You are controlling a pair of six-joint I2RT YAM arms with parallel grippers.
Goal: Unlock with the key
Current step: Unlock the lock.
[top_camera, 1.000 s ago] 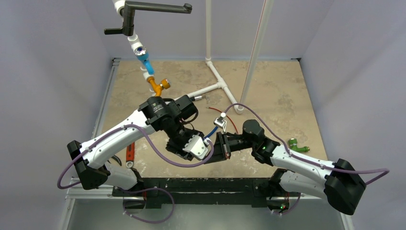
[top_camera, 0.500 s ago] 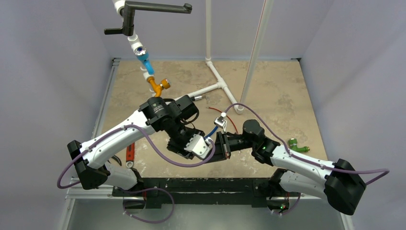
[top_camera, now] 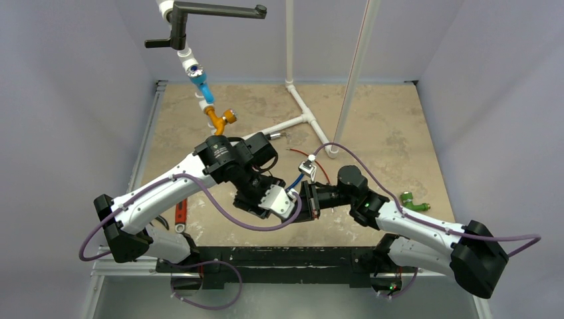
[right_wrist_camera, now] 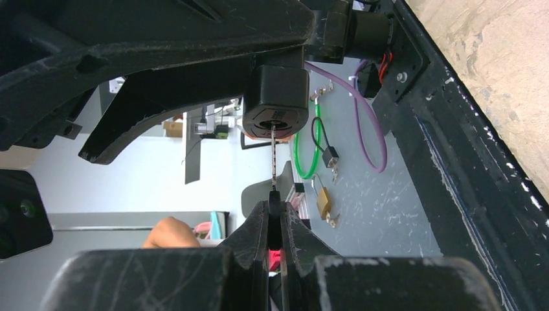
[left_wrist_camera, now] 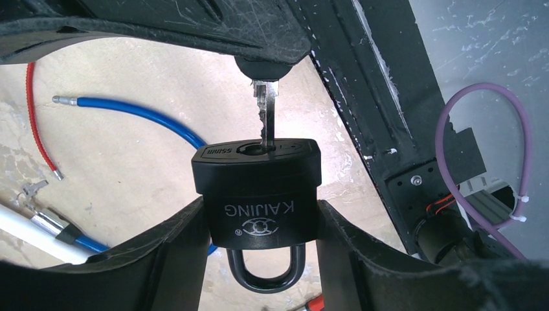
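The left pincer [left_wrist_camera: 257, 223], clamped around the padlock [left_wrist_camera: 256, 188], has edged toward the right pincer [right_wrist_camera: 274, 210], which is pressed together on the key [left_wrist_camera: 266, 123]. The key's tip now sits in the padlock's keyway (only partly inserted), so deeper insertion probably precedes turning.

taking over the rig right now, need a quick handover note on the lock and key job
Grippers: left gripper shut on padlock, held in the air; right gripper shut on key.
Done: key tip is in the keyhole, but most of the blade shows outside.
Left: push the key fully in, turn it, and check that the shackle releases; it looks closed now.
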